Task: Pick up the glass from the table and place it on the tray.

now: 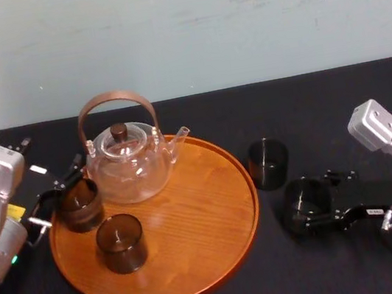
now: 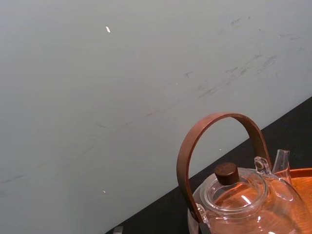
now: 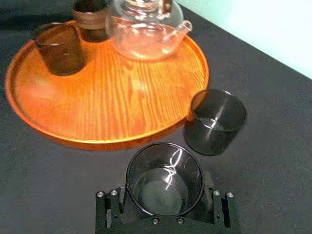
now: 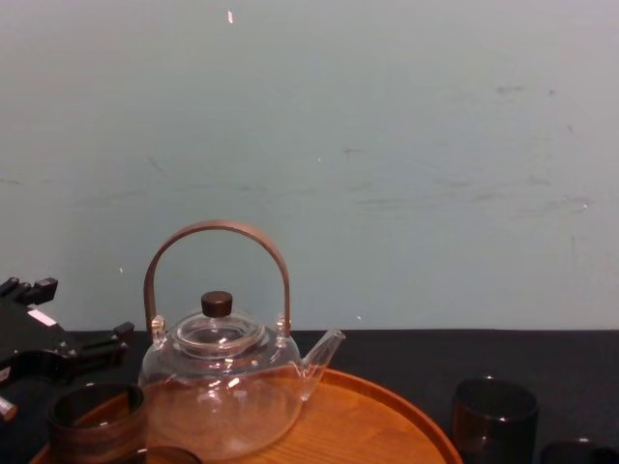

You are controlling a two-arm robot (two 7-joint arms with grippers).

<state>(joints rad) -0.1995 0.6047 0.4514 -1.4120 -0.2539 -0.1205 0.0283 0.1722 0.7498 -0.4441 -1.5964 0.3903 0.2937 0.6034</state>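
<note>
Right gripper [image 3: 165,194] fingers [image 3: 111,210] clasp the glass [image 3: 165,170] near the tray [image 3: 105,143].

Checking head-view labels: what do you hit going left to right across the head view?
left gripper → teapot → loose glass → gripped glass, in the right gripper

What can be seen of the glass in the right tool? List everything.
The glass is a short, straight-walled tumbler of dark, smoky, see-through glass, upright and empty, light glinting on its rim. The right tool is shut on it from both sides. It is over the black table, just off the rim of the tray and apart from a second dark glass. Whether its base rests on the table cannot be told.
</note>
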